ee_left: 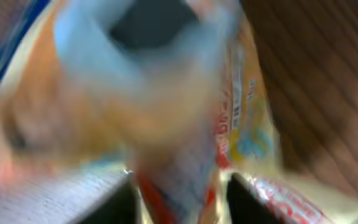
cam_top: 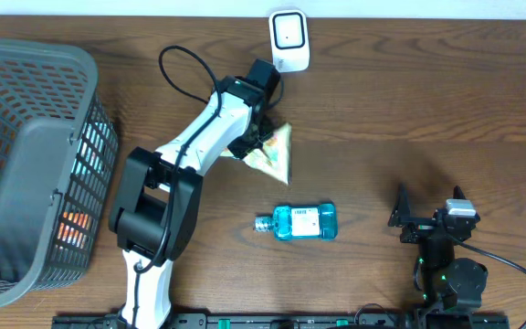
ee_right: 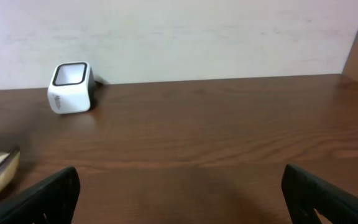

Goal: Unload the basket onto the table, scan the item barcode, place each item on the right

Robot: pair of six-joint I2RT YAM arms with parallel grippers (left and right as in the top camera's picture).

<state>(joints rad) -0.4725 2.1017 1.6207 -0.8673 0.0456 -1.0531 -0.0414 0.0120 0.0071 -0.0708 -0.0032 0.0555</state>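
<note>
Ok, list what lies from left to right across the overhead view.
Grey mesh basket → left arm's base → blue mouthwash bottle → right gripper. The snack packet and the white scanner are left out: both overlap the bottle's span.

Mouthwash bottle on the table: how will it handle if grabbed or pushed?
The mouthwash bottle lies on its side, so a push may roll or spin it. It looks full of blue liquid, so probably heavy for its size. Smooth clear plastic: likely rigid but slippery.
</note>
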